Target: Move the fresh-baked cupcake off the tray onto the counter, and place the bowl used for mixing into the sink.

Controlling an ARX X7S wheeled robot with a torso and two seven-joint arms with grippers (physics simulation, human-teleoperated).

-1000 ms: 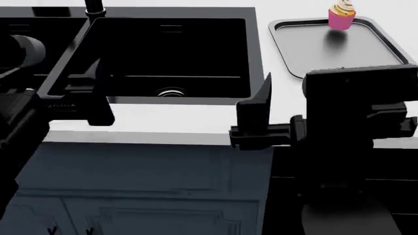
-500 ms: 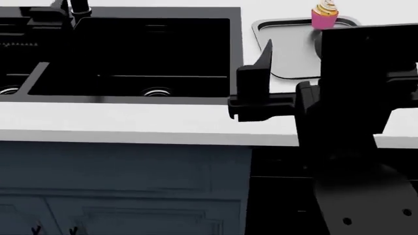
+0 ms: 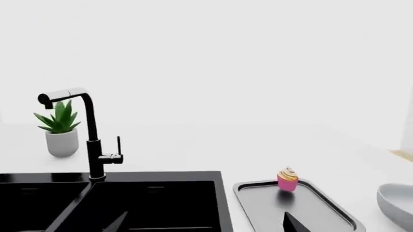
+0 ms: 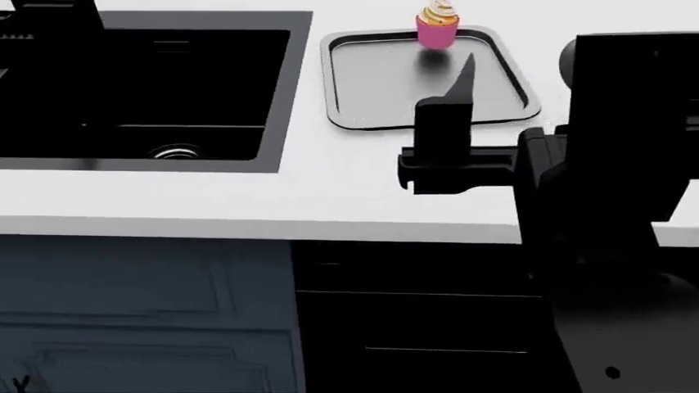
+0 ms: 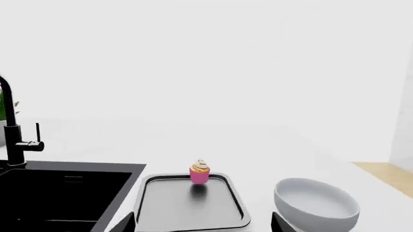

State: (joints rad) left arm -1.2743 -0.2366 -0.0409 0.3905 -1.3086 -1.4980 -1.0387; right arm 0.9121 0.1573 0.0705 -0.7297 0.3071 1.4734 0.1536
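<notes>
The cupcake (image 4: 438, 24) stands at the tray's (image 4: 372, 82) far edge: light, soft-frosted, best pinched low on the wrapper. The right gripper (image 4: 453, 123) looks open, empty; so does the left.

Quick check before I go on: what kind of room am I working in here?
Most likely a home kitchen: a black double-basin sink with a tall faucet set in a white counter, and a cupcake on a baking tray.

1. The tray (image 4: 361, 94) lies on the counter (image 4: 327, 196), just right of the sink (image 4: 278, 98).
2. The cupcake (image 4: 437, 26) stands on the tray's far edge.
3. The bowl (image 5: 316, 203) sits right of the tray.
4. A potted plant (image 3: 61, 130) stands behind the sink, left of the faucet (image 3: 87, 135).
</notes>
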